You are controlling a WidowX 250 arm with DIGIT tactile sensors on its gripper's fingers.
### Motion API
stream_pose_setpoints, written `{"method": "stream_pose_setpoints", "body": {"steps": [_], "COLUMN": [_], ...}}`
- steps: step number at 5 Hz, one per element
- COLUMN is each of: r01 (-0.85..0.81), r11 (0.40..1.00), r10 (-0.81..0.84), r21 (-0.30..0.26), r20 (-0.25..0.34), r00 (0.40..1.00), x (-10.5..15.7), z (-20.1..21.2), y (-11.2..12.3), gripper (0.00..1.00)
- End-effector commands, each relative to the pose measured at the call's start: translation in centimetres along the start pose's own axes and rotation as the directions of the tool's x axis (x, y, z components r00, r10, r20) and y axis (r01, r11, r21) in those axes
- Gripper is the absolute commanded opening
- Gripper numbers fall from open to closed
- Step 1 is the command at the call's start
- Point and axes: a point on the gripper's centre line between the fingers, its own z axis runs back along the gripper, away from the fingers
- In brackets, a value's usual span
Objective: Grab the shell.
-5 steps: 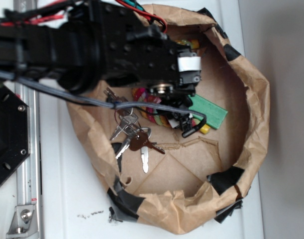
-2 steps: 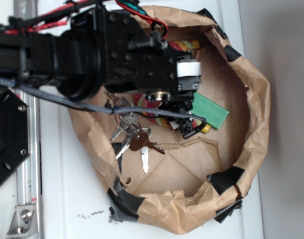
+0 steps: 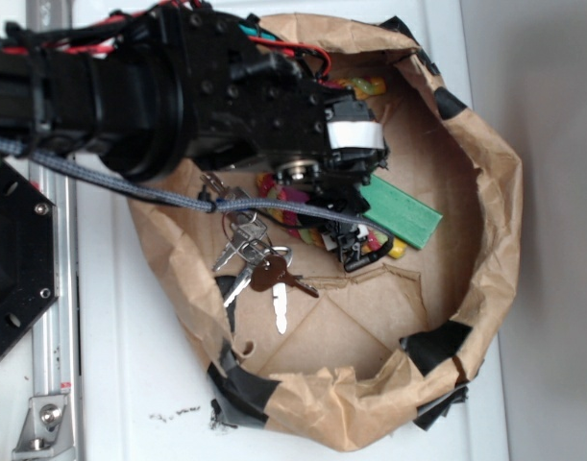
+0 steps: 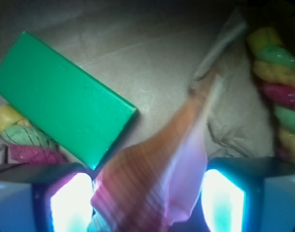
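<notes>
Lowered hand point(image 4: 147, 203), shell point(image 4: 157, 179) between fingers, seen only by wrist

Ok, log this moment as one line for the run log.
phase: grasping | pincer: fingers either side of shell, closure unclear | green block: beside shell | location: paper bag

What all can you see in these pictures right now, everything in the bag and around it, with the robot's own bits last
Shell: one, orange-brown striped with a pale pointed end, between the gripper fingers in the wrist view.
Green block: one, flat, on the bag floor beside the shell.
Twisted rope: red, yellow and green, partly under the arm; count unclear.
Keys: one bunch, silver and bronze, on the bag floor left of centre.
Paper bag: one, brown, rolled rim patched with black tape, on the white table.
Gripper: one, black, fingers either side of the shell's wide end; contact unclear.
</notes>
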Motion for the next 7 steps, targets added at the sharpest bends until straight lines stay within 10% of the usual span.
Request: {"method": "stream_pose_setpoints", "body": {"steps": [1, 4, 6, 7], "r01": [0.138, 0.362, 0.373, 0.259], "r11": [0.989, 0.916, 0.923, 0.962], "r10": [-0.142, -0.372, -0.378, -0.263], "r21": [-0.054, -0.171, -0.096, -0.082], "r20": [-0.078, -0.027, -0.043, -0.042], "r00": [0.987, 0.928, 0.925, 0.964], "x": [-1.6, 1.5, 0.8, 0.3], "z": [-0.6, 13.8, 15.5, 13.0], "y": [0.5, -5.0, -5.9, -2.9], "gripper": [0.0, 0.0, 0.0, 1.0]}}
